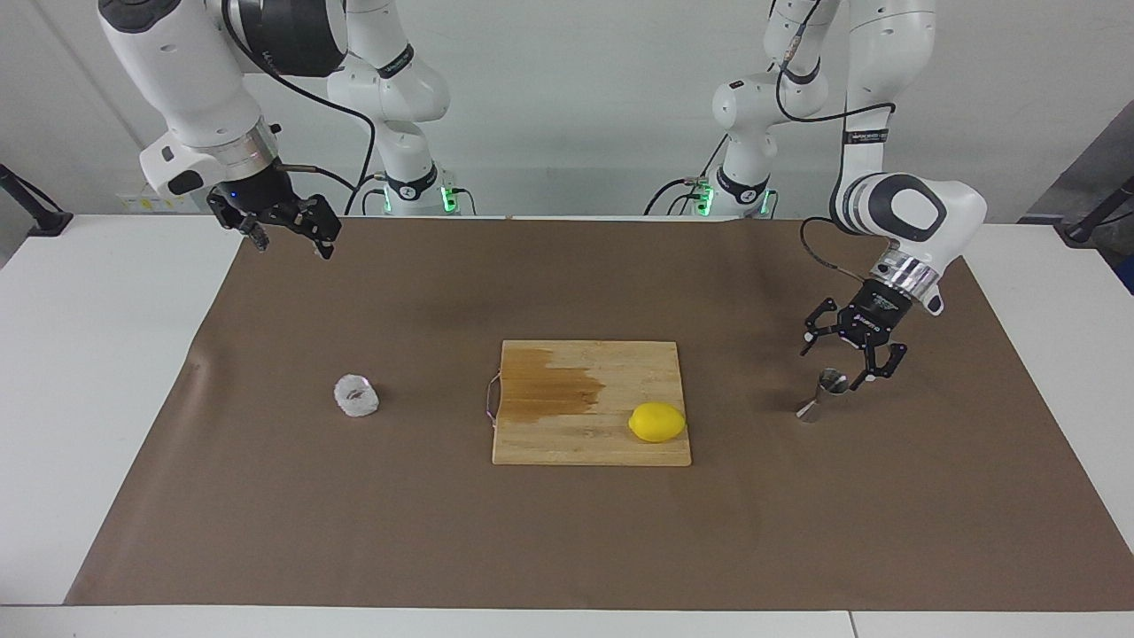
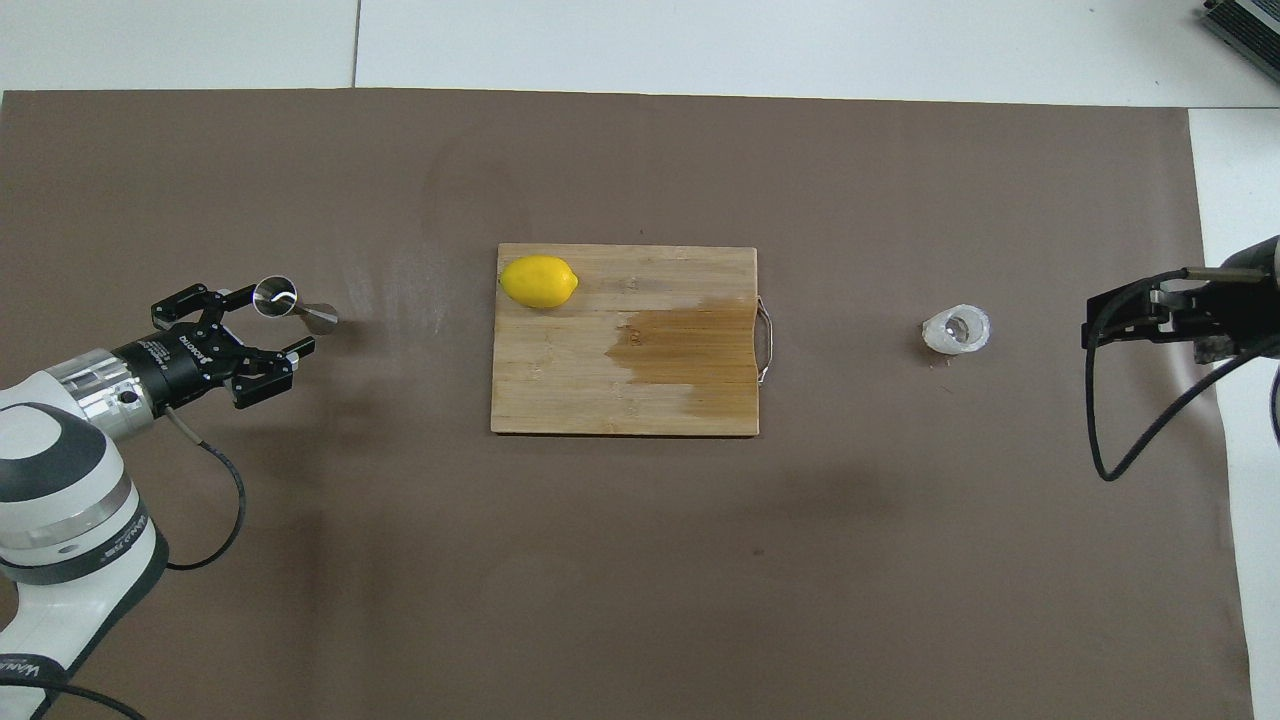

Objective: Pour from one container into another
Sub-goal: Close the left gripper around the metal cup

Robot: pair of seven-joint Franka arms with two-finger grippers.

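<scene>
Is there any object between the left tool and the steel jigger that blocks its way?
Nothing visible does. The left tool hangs open just above the jigger, with only bare brown mat around. The lemon lies aside on the cutting board.
</scene>
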